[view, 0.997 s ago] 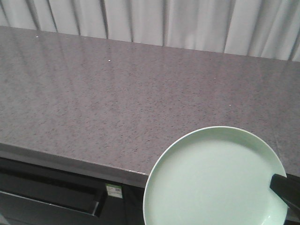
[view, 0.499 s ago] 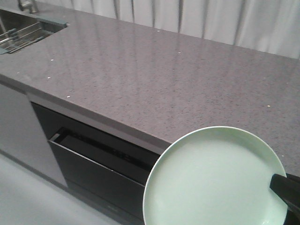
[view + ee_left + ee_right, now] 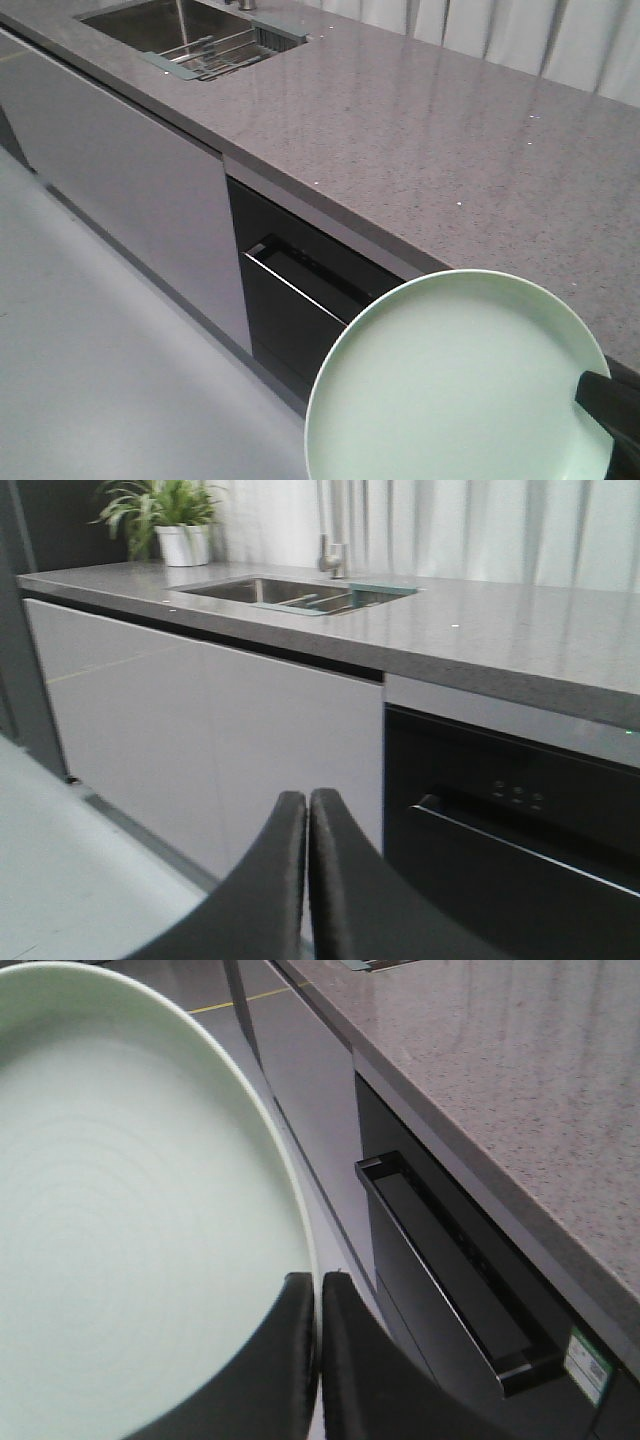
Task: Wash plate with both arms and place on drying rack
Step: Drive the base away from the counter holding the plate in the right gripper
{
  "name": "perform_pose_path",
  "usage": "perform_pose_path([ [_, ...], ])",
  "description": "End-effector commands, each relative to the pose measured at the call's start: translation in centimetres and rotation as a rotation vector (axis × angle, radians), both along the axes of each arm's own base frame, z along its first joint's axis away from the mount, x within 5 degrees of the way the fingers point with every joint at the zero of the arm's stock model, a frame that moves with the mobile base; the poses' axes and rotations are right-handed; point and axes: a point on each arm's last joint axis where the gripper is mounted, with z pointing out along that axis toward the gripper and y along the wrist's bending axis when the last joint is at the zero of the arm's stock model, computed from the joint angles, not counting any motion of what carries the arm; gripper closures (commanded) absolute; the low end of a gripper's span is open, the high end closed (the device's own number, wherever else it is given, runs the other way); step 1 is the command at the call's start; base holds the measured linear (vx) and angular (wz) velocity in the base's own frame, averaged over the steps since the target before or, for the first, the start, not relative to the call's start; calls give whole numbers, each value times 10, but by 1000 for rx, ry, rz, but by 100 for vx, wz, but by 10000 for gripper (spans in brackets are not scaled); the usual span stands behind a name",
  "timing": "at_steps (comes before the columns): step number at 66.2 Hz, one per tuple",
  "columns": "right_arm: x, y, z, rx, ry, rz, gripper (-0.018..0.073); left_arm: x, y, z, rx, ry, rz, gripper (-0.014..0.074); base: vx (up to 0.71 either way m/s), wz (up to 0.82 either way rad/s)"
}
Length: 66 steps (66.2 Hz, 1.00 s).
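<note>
The right pincer (image 3: 316,1286) is clamping the plate (image 3: 450,385) by its rim, holding it out in front of the desk (image 3: 450,150).
The left pincer (image 3: 307,800) is hanging with jaws together, empty; far along the desk, the rack (image 3: 215,55) is lying in the sink (image 3: 140,22).

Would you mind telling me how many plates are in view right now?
1: the mint-green plate, held at its rim by the right gripper, out in front of the countertop. Others could be hidden inside the sink.
</note>
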Motion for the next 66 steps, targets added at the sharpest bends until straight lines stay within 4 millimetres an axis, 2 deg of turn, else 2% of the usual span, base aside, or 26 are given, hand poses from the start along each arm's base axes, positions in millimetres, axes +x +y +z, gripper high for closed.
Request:
perform_pose_path([
  [1, 2, 0, 12, 54, -54, -24, 561, 0, 0, 0, -12, -68, 2, 602, -6, 43],
  [33, 2, 0, 12, 54, -52, -22, 561, 0, 0, 0, -12, -68, 2, 602, -2, 42],
  [66, 2, 0, 12, 54, -52, -22, 561, 0, 0, 0, -12, -68, 2, 602, 5, 58],
])
